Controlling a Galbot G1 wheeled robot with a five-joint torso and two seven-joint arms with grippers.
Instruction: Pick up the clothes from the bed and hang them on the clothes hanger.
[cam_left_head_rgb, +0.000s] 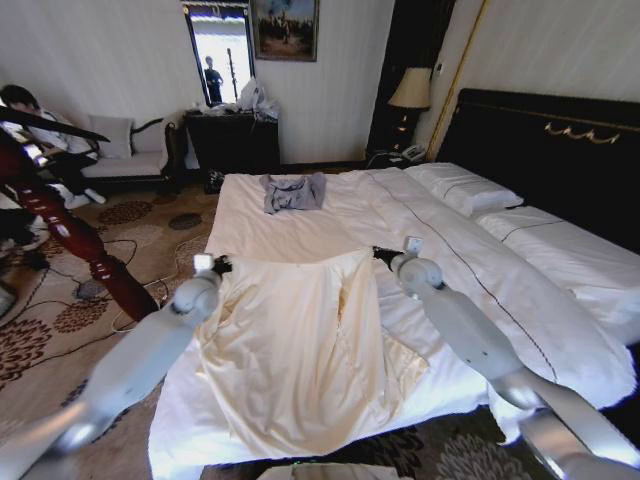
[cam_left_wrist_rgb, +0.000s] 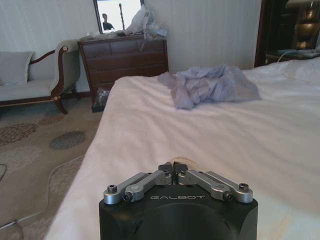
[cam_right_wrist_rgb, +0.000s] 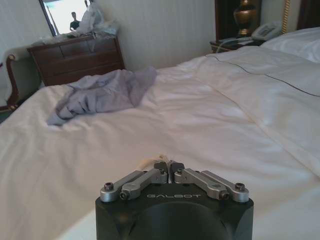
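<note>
The clothes (cam_left_head_rgb: 290, 350), a large cream robe-like garment, lie spread over the near part of the bed (cam_left_head_rgb: 300, 235), hanging partly off its front edge. My left gripper (cam_left_head_rgb: 215, 265) is shut on the garment's upper left corner. My right gripper (cam_left_head_rgb: 385, 256) is shut on its upper right corner, and the top hem is stretched between them. In the left wrist view the left gripper (cam_left_wrist_rgb: 173, 167) pinches a bit of cream fabric (cam_left_wrist_rgb: 181, 161). The right gripper (cam_right_wrist_rgb: 167, 167) does the same in its wrist view. The clothes hanger (cam_left_head_rgb: 55, 125), thin and black, sits at the far left atop a wooden pole.
A small grey-blue garment (cam_left_head_rgb: 293, 192) lies farther up the bed. The reddish-brown pole (cam_left_head_rgb: 80, 240) leans over the carpet to the left, near floor cables (cam_left_head_rgb: 120, 300). A sofa (cam_left_head_rgb: 125, 160) and dresser (cam_left_head_rgb: 235, 140) line the far wall. Pillows (cam_left_head_rgb: 470, 185) and a black headboard (cam_left_head_rgb: 560, 150) are on the right.
</note>
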